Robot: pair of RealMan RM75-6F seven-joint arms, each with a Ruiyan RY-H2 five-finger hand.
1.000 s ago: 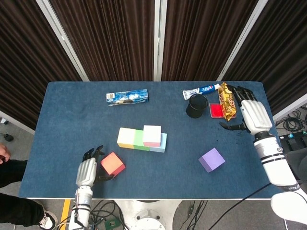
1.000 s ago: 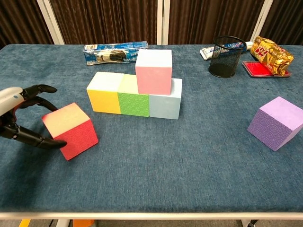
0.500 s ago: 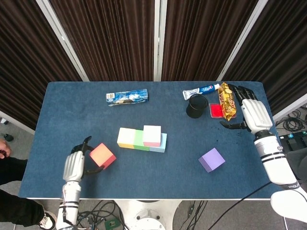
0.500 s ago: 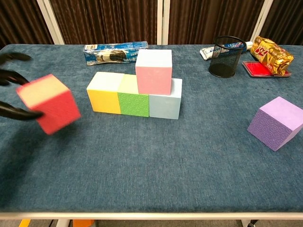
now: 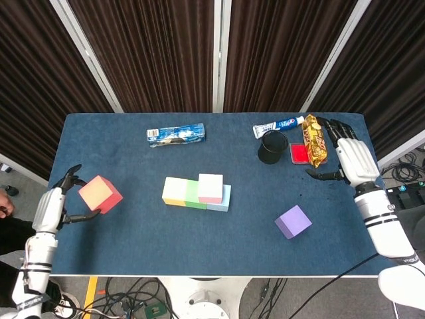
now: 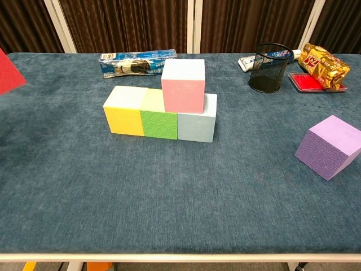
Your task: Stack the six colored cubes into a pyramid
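My left hand (image 5: 54,207) holds the red cube (image 5: 100,195) in the air over the table's left side; only a corner of that red cube (image 6: 9,72) shows at the left edge of the chest view. A yellow cube (image 5: 175,191), a green cube (image 5: 194,195) and a light blue cube (image 5: 223,198) stand in a row mid-table. A pink cube (image 5: 210,188) sits on top, over the green and blue ones. The purple cube (image 5: 293,221) lies alone at the right. My right hand (image 5: 350,158) hovers open near the far right edge, holding nothing.
At the back right stand a black mesh cup (image 5: 273,147), a toothpaste tube (image 5: 279,125), a red pad (image 5: 299,153) and a gold snack bag (image 5: 314,141). A blue packet (image 5: 175,134) lies at the back centre.
My left hand has lifted the red cube off the table and carried it left and up, almost out of the chest view. The right hand has stayed put.
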